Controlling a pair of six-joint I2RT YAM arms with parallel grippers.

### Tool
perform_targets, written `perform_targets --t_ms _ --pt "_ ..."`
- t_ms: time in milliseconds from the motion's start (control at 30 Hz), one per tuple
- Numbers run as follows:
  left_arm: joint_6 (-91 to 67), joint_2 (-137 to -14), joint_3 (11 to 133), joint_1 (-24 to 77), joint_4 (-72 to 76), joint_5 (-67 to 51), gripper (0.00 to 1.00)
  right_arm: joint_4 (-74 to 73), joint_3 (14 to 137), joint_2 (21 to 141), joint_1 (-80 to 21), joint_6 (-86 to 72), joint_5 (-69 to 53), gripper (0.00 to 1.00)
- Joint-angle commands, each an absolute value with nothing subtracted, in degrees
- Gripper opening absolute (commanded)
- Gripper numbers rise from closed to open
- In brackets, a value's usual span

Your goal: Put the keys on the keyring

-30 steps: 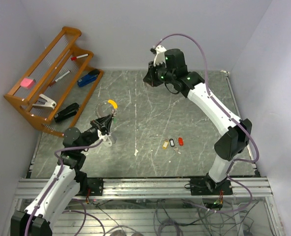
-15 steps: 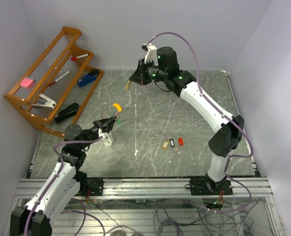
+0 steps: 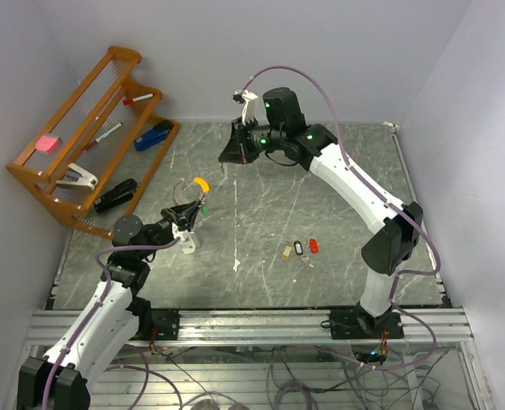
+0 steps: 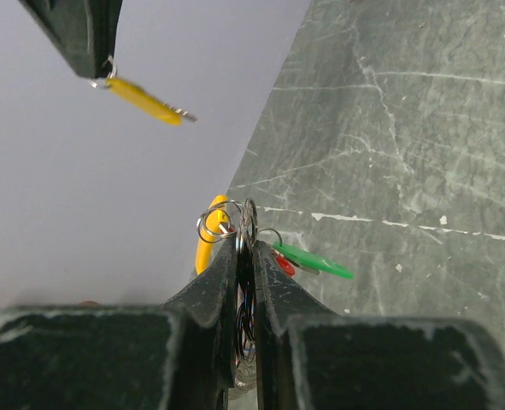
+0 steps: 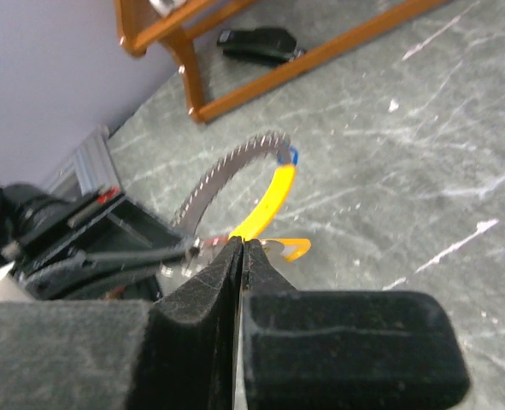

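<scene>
My left gripper is shut on the keyring, an orange-yellow band with silvery rings held up off the table. A green key and a red key hang from it. In the top view the left gripper holds the keyring left of centre. My right gripper hovers just right of and above it, shut on a yellow key that dangles by its small ring. In the right wrist view the right gripper sits right before the keyring. Three loose keys lie on the table.
A wooden rack stands at the back left, holding a blue stapler, a black stapler, pens and a pink pad. A white scrap lies near the front. Walls close in the table on three sides.
The right arm has swung left and down with the yellow key, closing in on the keyring. The left gripper has shifted slightly right, still gripping the keyring.
</scene>
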State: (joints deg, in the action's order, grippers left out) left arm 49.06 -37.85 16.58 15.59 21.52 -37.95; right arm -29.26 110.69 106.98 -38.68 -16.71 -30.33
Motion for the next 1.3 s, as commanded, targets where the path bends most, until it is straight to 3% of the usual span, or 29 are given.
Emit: perform_targets --t_ms 0,267,533,1267 --pt "53.3 -38.0 18.4 15.8 25.1 -36.8 0.07 -39.1 112.1 101.9 -38.5 -10.6 -34.9 0.00" --pt "60.6 -39.8 18.2 15.9 28.4 -35.1 0.07 -39.1 109.3 101.9 -40.1 -11.3 -39.2 0.00" --pt "68.7 -39.9 18.5 15.9 31.4 -34.1 0.07 -29.1 102.8 103.3 -43.1 -17.0 -39.6 0.00" --pt "79.0 -37.3 16.5 16.0 33.6 -35.3 0.07 -24.1 103.0 105.7 -44.8 -21.5 -36.9 0.00"
